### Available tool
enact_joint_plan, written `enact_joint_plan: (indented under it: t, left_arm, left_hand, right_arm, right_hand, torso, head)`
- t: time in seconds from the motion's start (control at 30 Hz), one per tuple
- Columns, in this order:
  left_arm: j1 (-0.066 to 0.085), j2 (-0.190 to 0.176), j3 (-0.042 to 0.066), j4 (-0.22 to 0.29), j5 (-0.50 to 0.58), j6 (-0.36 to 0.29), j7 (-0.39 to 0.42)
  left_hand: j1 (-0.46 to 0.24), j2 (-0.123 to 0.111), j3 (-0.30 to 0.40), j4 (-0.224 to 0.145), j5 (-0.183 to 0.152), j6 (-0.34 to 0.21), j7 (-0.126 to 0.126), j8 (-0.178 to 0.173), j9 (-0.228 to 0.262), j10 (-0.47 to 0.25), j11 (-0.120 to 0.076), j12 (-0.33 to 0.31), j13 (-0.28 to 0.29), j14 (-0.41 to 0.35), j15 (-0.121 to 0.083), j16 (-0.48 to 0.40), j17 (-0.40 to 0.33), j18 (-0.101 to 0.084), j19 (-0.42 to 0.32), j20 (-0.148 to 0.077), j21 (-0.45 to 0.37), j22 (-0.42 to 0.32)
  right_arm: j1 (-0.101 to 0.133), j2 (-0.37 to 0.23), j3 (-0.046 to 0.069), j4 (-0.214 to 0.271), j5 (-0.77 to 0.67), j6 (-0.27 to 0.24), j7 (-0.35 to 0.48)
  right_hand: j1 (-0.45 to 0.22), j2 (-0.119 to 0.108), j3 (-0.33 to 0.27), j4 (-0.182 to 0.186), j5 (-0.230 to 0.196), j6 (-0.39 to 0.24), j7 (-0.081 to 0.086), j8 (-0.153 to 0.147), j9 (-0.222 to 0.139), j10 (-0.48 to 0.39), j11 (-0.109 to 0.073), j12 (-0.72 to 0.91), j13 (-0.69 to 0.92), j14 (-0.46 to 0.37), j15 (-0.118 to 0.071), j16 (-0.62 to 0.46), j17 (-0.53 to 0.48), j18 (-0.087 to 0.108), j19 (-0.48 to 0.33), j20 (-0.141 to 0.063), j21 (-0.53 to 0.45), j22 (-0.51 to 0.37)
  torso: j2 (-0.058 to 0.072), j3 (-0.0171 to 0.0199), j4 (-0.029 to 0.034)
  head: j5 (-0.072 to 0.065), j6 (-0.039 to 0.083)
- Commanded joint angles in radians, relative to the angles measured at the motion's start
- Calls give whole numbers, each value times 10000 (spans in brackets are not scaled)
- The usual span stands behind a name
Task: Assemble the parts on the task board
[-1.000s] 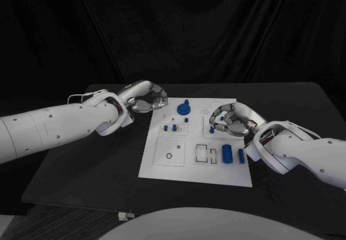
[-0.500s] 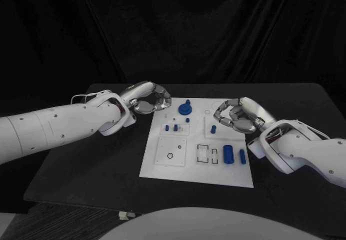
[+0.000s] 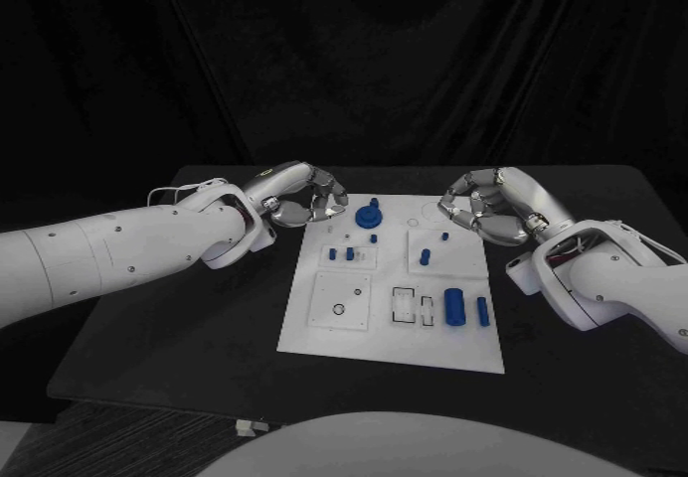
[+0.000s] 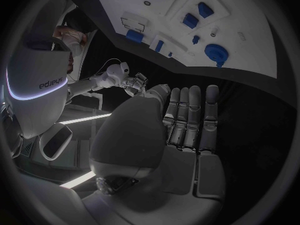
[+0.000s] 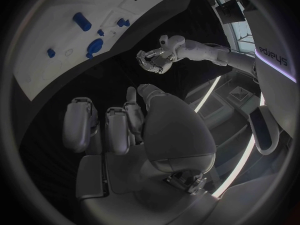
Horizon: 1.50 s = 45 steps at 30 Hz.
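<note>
The task board (image 3: 327, 338) lies in the middle of the head view, a white plate on the black table (image 3: 172, 338), with both hands raised near its upper corners and off its surface. The left hand (image 3: 298, 196) hovers at the upper left of the board, its fingers curled inward with nothing visible between them; in its wrist view the fingers (image 4: 187, 115) lie side by side, close together and empty. The right hand (image 3: 492, 204) hangs at the upper right corner, fingers likewise bent in, and I see nothing pinched there (the wrist view shows them folded over the palm, bare).

On the board, a round blue knob (image 3: 367, 213) stands near the top edge, a slim blue peg (image 3: 426, 257) stands upright at centre right, two small blue pegs (image 3: 340, 254) sit left of it, and a blue cylinder (image 3: 453, 306) lies flat at lower right beside a thinner blue bar (image 3: 482, 311).

Risk, as I judge it: a hand coming down with fingers this closed could knock the upright peg over or nudge the loose cylinder so it rolls off its spot. The knob stands just beside the left hand, so a sweep inward from there may strike it. The board itself could slide if pushed at an edge
</note>
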Motion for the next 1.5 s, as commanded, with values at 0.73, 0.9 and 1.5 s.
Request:
enact_joint_plan:
  t: [0.73,0.9,1.5]
  left_arm:
    - [-11,939,13,-658,-2661,193,-975]
    - [-11,1265,15,-914,-2787,299,-1064]
    - [-12,2133,20,-1484,-4961,1161,-2465]
  left_hand:
    - [11,-573,476,-365,-1395,168,-514,-934,-2278,265,-193,-1303,-2347,2814,-601,1462,-373,262,3378,-269,2629,950]
    - [-11,-583,484,-446,-1338,227,-536,-926,-2621,553,-245,-1306,-2644,4876,-695,2824,1957,-130,5200,-381,4584,1488]
    - [-40,-982,783,-888,-1672,400,-449,-907,-3297,1231,-452,-1691,-3313,7469,-997,4613,6239,-592,7131,-712,6843,2086]
  right_arm:
    - [15,-32,2,-78,-1452,-97,-484]
    - [-17,3,2,-93,-1455,-12,-501]
    - [-205,100,1,-169,-1457,234,-540]
  right_hand:
    - [426,-110,15,-33,51,100,28,-112,-179,-116,3,-584,-1057,812,-43,449,941,101,344,-3,715,2098]
    - [433,-104,16,-29,43,87,33,-125,-190,-73,6,-542,-1015,815,-41,461,957,98,352,-2,732,2103]
    - [437,-104,12,-20,31,53,47,-157,-212,-43,15,-527,-1007,810,-35,456,932,97,356,1,741,2105]
  torso:
    - [-5,8,-2]
    - [-3,9,-4]
    - [7,4,-8]
  head:
    - [-19,-2]
    - [-25,-2]
    - [1,-2]
